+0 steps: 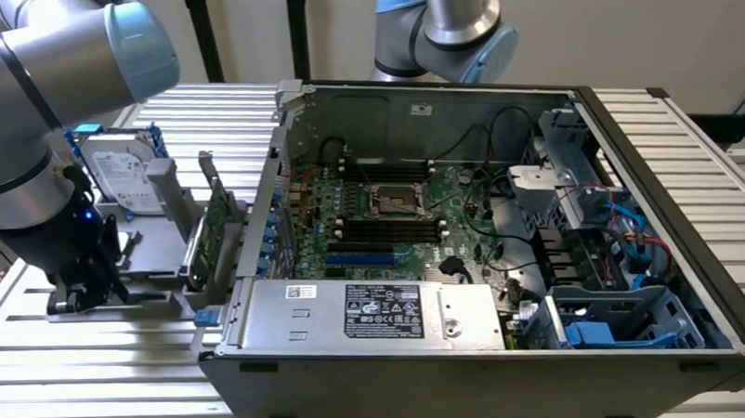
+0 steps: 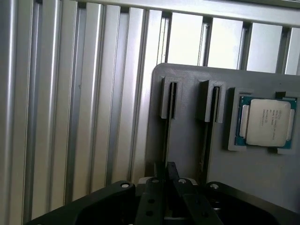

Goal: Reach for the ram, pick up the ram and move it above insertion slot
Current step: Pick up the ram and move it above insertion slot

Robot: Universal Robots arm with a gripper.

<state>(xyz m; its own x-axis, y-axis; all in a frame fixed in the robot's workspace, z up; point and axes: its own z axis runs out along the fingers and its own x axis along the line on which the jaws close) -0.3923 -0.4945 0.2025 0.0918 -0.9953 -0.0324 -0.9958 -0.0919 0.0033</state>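
Jaws clenched on ram [image 2: 165, 136], standing edge-on in grey holder [image 2: 187, 140] slot. I judge reach done, grasp made; lift and carry over computer [image 1: 503, 376] not yet done.

- The desk [image 2: 70, 93]: ribbed bare aluminium with a satin sheen.
- The tray [image 2: 187, 140]: smooth, matt grey plastic.
- The processor [image 2: 267, 123]: dull metal lid on a green board.
- The hand [image 2: 165, 172]: matt black, with small bright screw heads.
- The computer case [image 1: 478, 377]: dark matt metal outside, bare grey steel inside.
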